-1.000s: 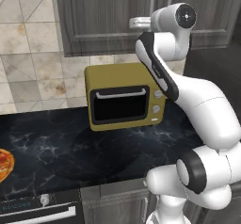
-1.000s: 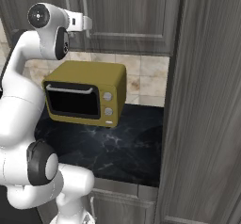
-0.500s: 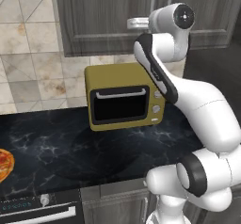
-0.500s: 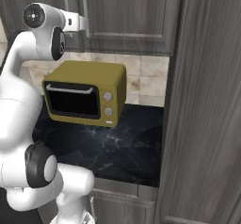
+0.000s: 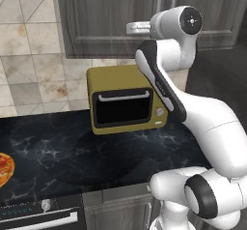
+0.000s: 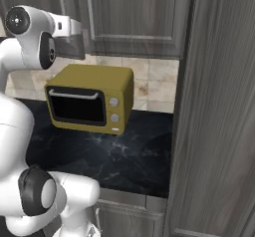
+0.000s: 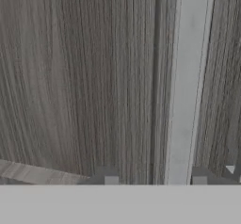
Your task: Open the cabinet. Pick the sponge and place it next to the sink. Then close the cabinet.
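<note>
Cabinet (image 5: pixel 116 19) top and pizza (image 5: pixel 5 168) cropped by frame edges (left base view)

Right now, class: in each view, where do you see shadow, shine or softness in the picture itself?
Left base view: a broad soft shadow lies on the counter before the microwave. Right base view: the microwave's top catches even light and its door stays black. Hand view: the cabinet grain is streaky and soft, the handle pale and flat.

Black marble desk (image 5: pixel 58 147): yellow microwave (image 5: pixel 126 98) at 12 o'clock; pizza (image 5: pixel 5 168), seemingly, at 9 o'clock edge.
</note>
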Motion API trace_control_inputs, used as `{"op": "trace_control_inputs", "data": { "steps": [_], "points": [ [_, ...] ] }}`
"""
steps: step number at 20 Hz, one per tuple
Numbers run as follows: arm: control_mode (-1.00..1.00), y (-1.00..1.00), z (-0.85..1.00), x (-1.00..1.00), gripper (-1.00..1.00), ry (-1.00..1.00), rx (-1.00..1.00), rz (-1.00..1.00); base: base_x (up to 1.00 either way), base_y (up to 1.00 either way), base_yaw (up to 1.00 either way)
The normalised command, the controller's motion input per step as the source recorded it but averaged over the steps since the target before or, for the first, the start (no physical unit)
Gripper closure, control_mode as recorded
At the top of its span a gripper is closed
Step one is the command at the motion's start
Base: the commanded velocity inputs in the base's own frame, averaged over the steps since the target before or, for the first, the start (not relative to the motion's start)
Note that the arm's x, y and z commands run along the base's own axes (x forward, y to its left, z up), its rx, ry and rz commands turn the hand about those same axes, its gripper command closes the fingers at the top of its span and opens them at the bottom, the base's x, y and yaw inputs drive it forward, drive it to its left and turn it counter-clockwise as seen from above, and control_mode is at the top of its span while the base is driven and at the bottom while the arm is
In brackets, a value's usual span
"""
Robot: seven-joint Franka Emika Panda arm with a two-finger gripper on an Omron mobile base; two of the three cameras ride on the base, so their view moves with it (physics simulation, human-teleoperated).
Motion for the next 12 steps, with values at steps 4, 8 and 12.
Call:
{"op": "trace_control_inputs", "data": {
  "steps": [4,8,12],
  "points": [
    [-1.00,0.72,0.00,-0.57,1.00,0.00,0.00,0.04,0.00,0.00,0.00],
    [-1.00,0.77,0.00,-0.62,1.00,0.00,0.00,0.06,0.00,0.00,0.00],
    [-1.00,0.75,0.00,-0.66,1.00,0.00,0.00,0.07,0.00,0.00,0.00]
  ]
}}
